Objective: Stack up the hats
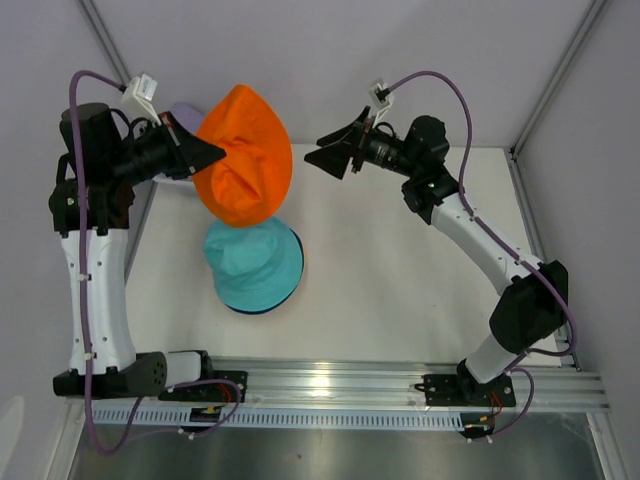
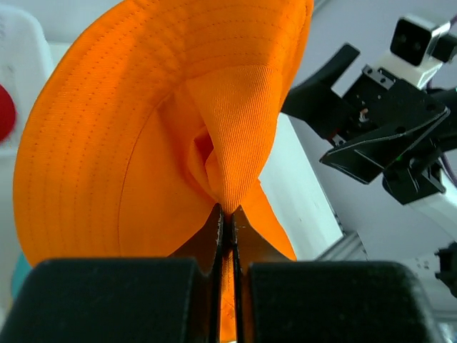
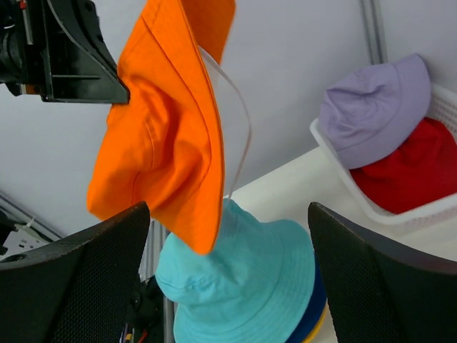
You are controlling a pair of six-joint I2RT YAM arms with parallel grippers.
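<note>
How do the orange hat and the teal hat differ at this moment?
The orange hat hangs in the air, pinched by the shut left gripper; the teal hat rests on the navy hat. The orange hat is crumpled and tilted; the teal hat sits crown up. Both are bucket hats.

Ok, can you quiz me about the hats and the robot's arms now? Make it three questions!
1. Which arm's fingers pinch the orange hat up in the air?
2. True or false: the right fingers stand open, apart from that hat.
3. Fill in: of the hats resting on the table, the topmost one is ____.
Key: 1, the left fingers. 2, true. 3, the teal hat.
</note>
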